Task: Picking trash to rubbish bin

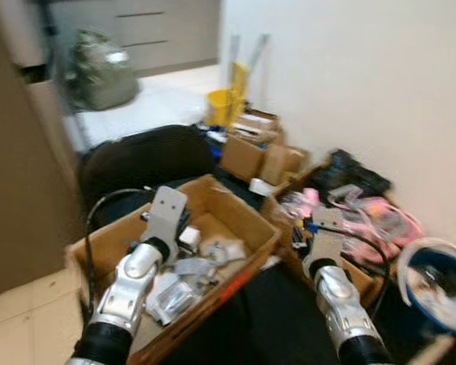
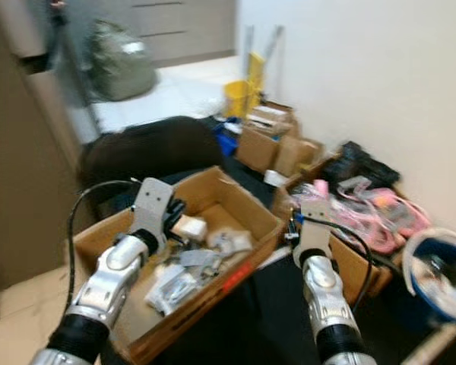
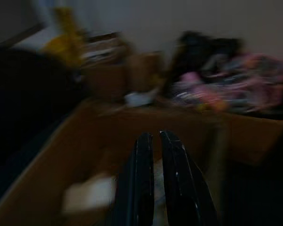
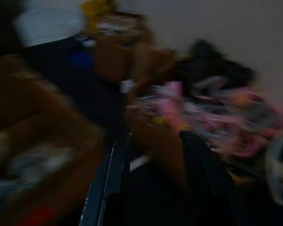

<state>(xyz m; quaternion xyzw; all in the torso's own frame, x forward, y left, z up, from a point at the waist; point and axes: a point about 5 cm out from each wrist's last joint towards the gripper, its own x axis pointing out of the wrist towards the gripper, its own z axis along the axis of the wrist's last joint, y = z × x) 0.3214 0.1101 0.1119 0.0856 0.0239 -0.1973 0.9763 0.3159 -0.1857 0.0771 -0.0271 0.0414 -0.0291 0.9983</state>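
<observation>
Cardboard box (image 1: 235, 220) of trash (image 1: 184, 281) sits at our eleven o'clock — our left gripper (image 3: 153, 155) hovers over it, fingers nearly shut, empty. Our right gripper (image 4: 153, 155) — spread wide, empty — hangs beside the pink clutter (image 1: 372, 213) at one o'clock.

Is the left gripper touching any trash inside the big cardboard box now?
Cannot tell. In the left wrist view the left gripper has its fingers nearly together above the cardboard box, but blur and darkness hide any gap or contact with the white trash.
</observation>
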